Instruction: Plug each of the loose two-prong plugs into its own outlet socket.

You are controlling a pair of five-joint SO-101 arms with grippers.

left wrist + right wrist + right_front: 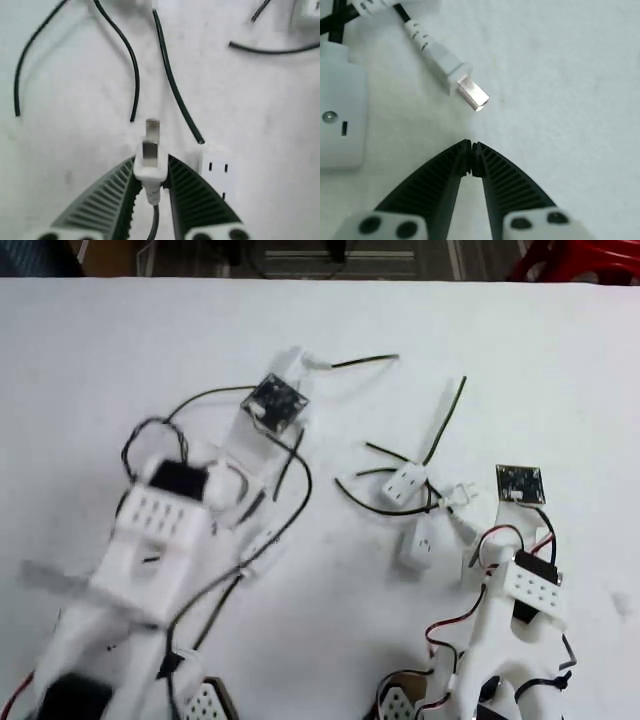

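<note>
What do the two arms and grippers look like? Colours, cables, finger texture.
Both arms are white plastic with black motor blocks. Left arm carries black cables; right arm carries red and black wires. Left gripper has grey ribbed fingers, right gripper black ribbed ones, both on white bases.

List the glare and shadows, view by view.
Right wrist view: a bright glint on the loose plug's prong tip. Left wrist view: even light, the held plug's prongs dull. High view: a soft shadow beside one socket on the table.
</note>
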